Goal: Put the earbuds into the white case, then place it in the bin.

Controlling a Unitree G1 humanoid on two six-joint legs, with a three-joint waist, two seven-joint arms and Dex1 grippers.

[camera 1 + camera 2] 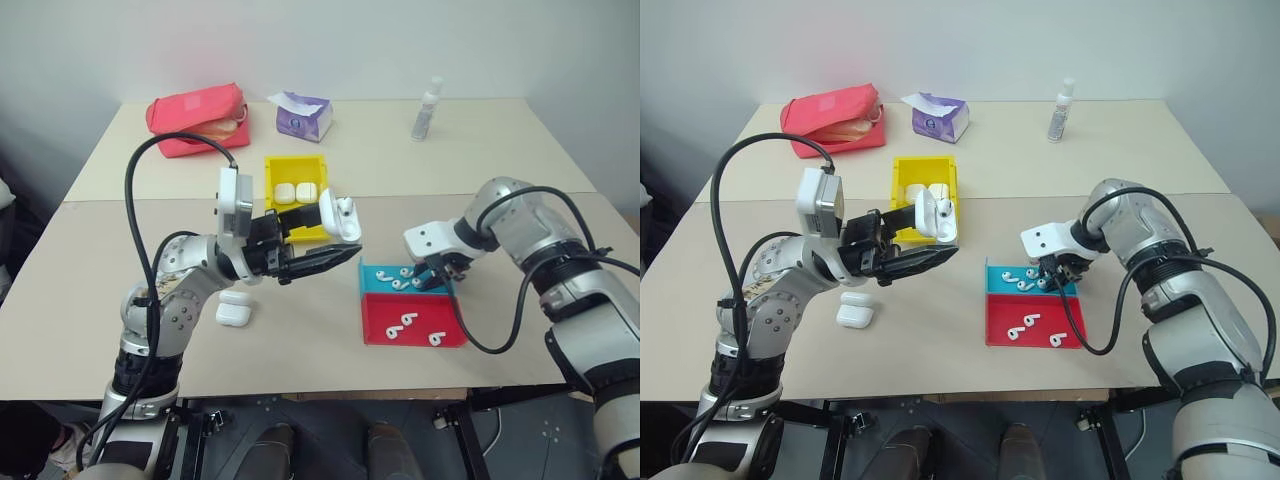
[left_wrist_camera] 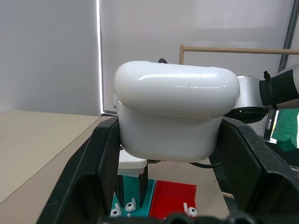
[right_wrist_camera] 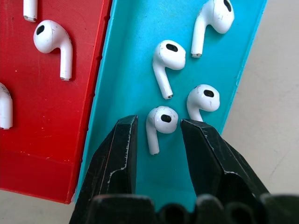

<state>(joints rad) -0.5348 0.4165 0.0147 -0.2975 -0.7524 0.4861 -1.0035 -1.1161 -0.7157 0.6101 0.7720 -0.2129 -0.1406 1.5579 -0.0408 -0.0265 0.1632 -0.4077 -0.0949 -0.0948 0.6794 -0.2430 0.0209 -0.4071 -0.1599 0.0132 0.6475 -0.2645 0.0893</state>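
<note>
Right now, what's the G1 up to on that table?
The left gripper holds an open white case up over the table. The right gripper is down in the cyan tray, fingers apart around one earbud, not closed on it. Two closed cases already sit in the yellow bin.

Red pouch, tissue box, clear bottle — along table's far edge.
</note>
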